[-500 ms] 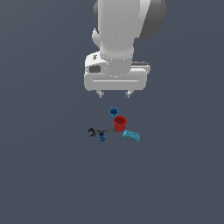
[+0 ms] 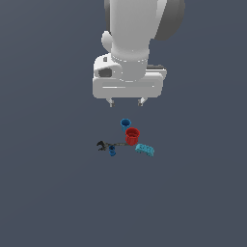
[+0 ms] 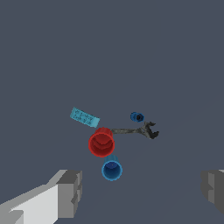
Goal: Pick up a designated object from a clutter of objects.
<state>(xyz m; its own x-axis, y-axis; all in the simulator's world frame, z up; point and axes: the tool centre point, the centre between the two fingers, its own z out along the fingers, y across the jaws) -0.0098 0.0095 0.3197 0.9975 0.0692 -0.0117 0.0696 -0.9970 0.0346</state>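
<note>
The red cup (image 2: 132, 135) stands upright on the grey bench (image 2: 53, 193), its mouth open to above, in the middle of the small clutter. In the exterior view it sits a little below the centre of the picture, and nothing holds it.

Around it, by the clock face of the exterior view: the smaller blue cup (image 2: 125, 123) is at about 11 o'clock from it, just beside it and also upright. The teal studded brick (image 2: 144, 150) lies at about 4 o'clock, near but not touching, as far as I can see. The dark wrench-like tool (image 2: 110, 144) lies flat at about 8 o'clock, with its forked end pointing away from the red cup; its thin handle reaches close to the cup (whether it touches I cannot tell). The tiny blue piece (image 2: 112, 152) is just below this tool, near its middle.

The wrist view shows the same group from above: the red cup (image 3: 101, 142) with the blue cup (image 3: 112, 170) beside it, the brick (image 3: 84, 117), the tool (image 3: 139, 130) and the tiny blue piece (image 3: 137, 117).

The hand (image 2: 126, 102) hangs well above the clutter, at about 12 o'clock from the red cup. It is released, the fingers (image 3: 70, 192) far apart, and it grasps nothing.
</note>
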